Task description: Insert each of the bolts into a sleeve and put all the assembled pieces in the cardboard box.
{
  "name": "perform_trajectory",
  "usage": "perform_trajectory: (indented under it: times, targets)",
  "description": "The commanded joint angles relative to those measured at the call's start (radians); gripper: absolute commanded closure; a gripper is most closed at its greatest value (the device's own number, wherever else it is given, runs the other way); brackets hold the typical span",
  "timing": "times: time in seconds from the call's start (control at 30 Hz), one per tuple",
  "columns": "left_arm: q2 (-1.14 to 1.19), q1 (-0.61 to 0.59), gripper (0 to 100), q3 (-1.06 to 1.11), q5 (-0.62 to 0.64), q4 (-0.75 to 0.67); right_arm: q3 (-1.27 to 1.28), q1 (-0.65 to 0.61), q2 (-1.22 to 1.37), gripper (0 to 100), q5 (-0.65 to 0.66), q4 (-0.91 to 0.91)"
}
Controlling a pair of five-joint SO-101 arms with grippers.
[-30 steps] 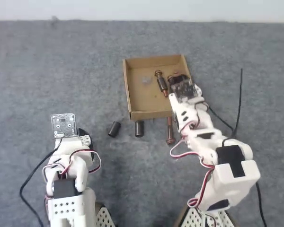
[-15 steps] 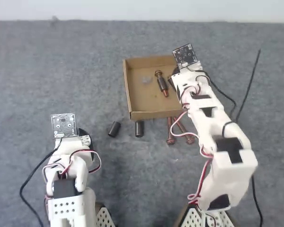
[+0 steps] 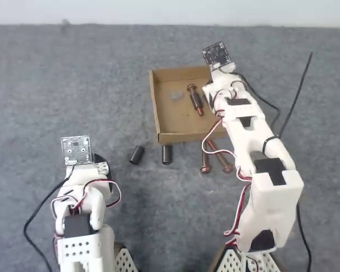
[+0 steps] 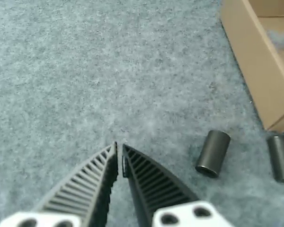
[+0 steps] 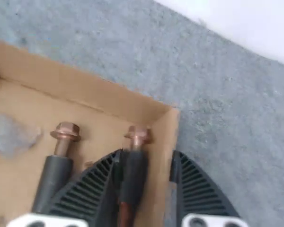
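Since the right gripper [image 5: 146, 155] hangs over a corner of the cardboard box [image 5: 85, 90] with its jaws partly open, I'd call it released. One bolt-in-sleeve piece [image 5: 132, 177] lies between the jaws, right up against one of them. The box wall runs between that piece and the other jaw, which sits outside the box. A second assembled piece [image 5: 57, 172] lies on the box floor just past the first jaw, roughly parallel.

Left gripper [image 4: 119, 147] is clenched on nothing, tips almost touching, low over the grey carpet [image 4: 85, 71]. A loose sleeve [image 4: 213, 153] lies on its side ahead of the tips and off to one side, and the other sleeve [image 4: 280, 157] is farther out the same way, near the box wall. Behind the right jaws, back toward that arm's base, a bare bolt [image 3: 204, 160] and the other bare bolt [image 3: 220, 157] lie close together on the carpet, just outside the box.

Handling guess: all of it looks like rigid metal, dense for its size, smooth and round, so it'll roll and slip in a sloppy pinch. I'd take a sleeve across the middle of its barrel so the bore stays free. A bolt I'd grab on the shank just under the head. Carry an assembled piece by the sleeve and keep it level, or the bolt may slide out.
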Motion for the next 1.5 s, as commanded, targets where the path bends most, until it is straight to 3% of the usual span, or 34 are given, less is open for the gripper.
perform_trajectory:
  times: [0.0,0.3,0.57,0.9,1.23,1.37,1.47]
  targets:
    - [-0.012,-0.005,99,-0.010,-0.008,-0.002,-0.052,-0.001,-0.058,84.4,0.012,0.035]
    - [-0.012,-0.005,99,-0.010,-0.008,-0.002,-0.049,-0.097,-0.315,84.4,-0.015,0.378]
    - [-0.012,-0.005,99,-0.010,-0.008,0.000,-0.049,-0.243,-0.504,84.4,-0.344,0.696]
    - [-0.012,-0.005,99,-0.010,-0.008,0.002,-0.049,-0.398,-0.591,84.4,-0.569,0.998]
    - [-0.012,-0.005,99,-0.010,-0.008,0.000,-0.008,-0.470,-0.582,84.4,-0.578,1.076]
    - [-0.012,-0.005,99,-0.010,-0.008,0.000,0.068,-0.515,-0.582,84.6,-0.578,1.001]
    - [-0.012,-0.005,99,-0.010,-0.008,-0.002,0.146,-0.547,-0.581,90.9,-0.578,0.894]
